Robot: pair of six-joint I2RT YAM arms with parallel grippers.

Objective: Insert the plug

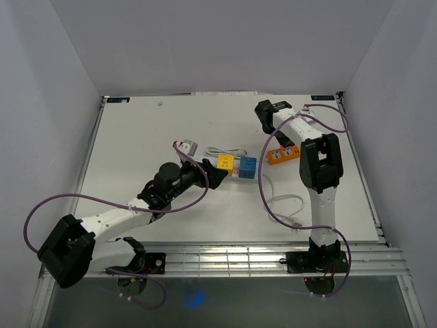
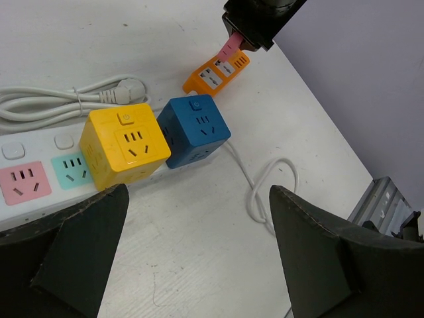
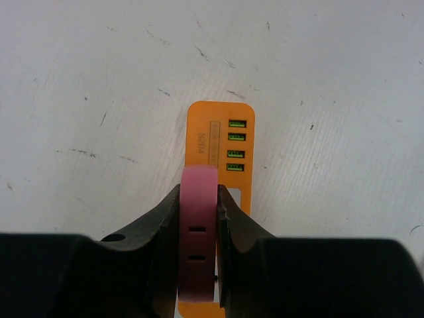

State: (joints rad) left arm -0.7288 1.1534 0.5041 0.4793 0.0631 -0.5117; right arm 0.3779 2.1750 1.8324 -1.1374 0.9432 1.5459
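Observation:
My right gripper (image 3: 199,222) is shut on a pink plug (image 3: 199,199) and holds it just above the orange power strip (image 3: 222,136), over its socket end. The strip's green USB ports lie beyond the plug. In the top view the right gripper (image 1: 275,139) hangs over the orange strip (image 1: 285,154) at the back right. In the left wrist view the pink plug (image 2: 230,46) hangs over the orange strip (image 2: 213,76). My left gripper (image 2: 199,258) is open and empty, well above the table beside the yellow cube socket (image 2: 126,146).
A white power strip (image 2: 36,175) carries the yellow cube and a blue cube socket (image 2: 195,129). A bundled white cord (image 2: 73,99) lies behind it. A loose white cable (image 1: 283,203) loops at the front right. My left wrist camera sits at mid-left.

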